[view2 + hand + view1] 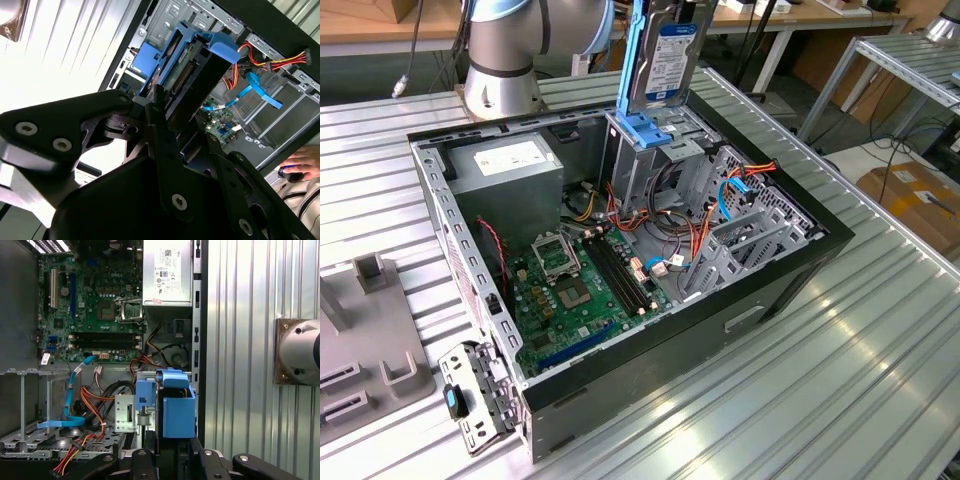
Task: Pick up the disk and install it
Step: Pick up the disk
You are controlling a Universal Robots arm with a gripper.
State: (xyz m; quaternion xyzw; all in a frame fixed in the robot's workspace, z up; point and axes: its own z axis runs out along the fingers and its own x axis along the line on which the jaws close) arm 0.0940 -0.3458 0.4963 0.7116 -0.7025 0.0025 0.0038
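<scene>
The disk (672, 58) is a silver drive with a white-and-blue label, set in a blue plastic carrier. It stands upright above the open computer case (790, 275), and its lower blue end meets the top of the metal drive cage (640, 165). In the second wrist view my gripper (182, 130) is shut on the disk (186, 75), with black fingers (159, 112) on either side of it. The first wrist view looks down along the disk's blue carrier (176, 407) from my gripper (172, 452) into the case.
Inside the case are a grey power-supply box (510, 165), the green motherboard (575, 290) and orange and blue cables (740, 190). My arm's base (500, 70) stands behind the case. A grey fixture (370, 350) lies at the exterior view's left. A person's hand (300, 167) rests beside the case.
</scene>
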